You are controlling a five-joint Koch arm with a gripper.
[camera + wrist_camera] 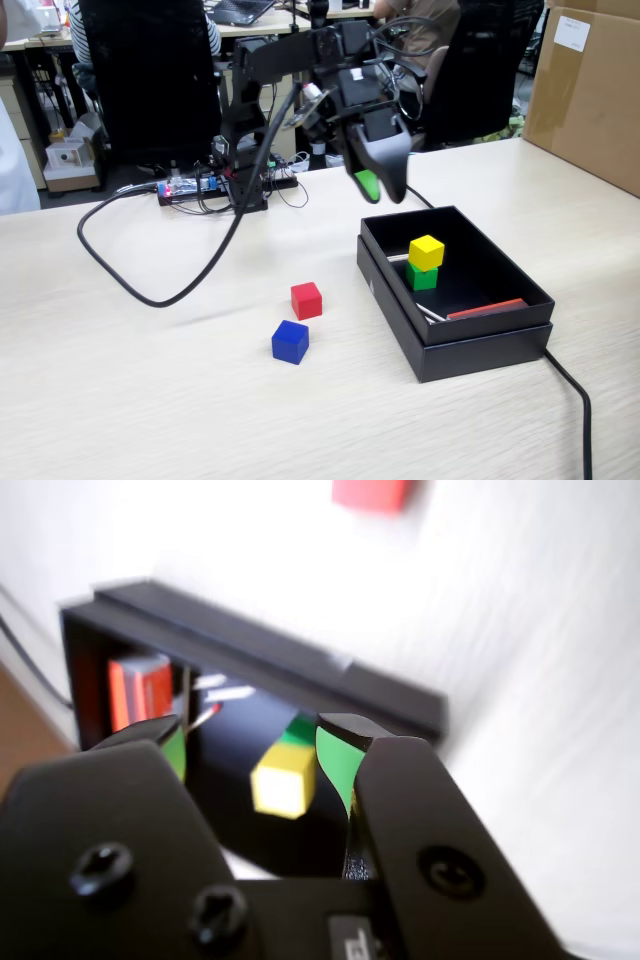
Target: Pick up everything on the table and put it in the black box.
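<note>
The black box (pixel 470 345) stands on the beige table (pixel 150 400) at the right. Inside it a yellow cube (pixel 426 252) rests on a green cube (pixel 421 276). A red cube (pixel 306 300) and a blue cube (pixel 290 341) lie on the table left of the box. My gripper (pixel 385 188) hangs open and empty above the box's far left corner. In the wrist view the gripper (pixel 250 742) frames the yellow cube (pixel 285 780) with the green cube (pixel 298 730) under it, inside the box (pixel 300 665). The red cube (pixel 371 493) shows at the top edge.
A thin red stick (pixel 487 309) and white sticks (pixel 432 313) lie in the box. A big brown carton (pixel 590 90) stands at the back right. A black cable (pixel 150 290) loops over the table's left; another (pixel 575 390) runs off right of the box. The arm's base (pixel 240 170) stands behind.
</note>
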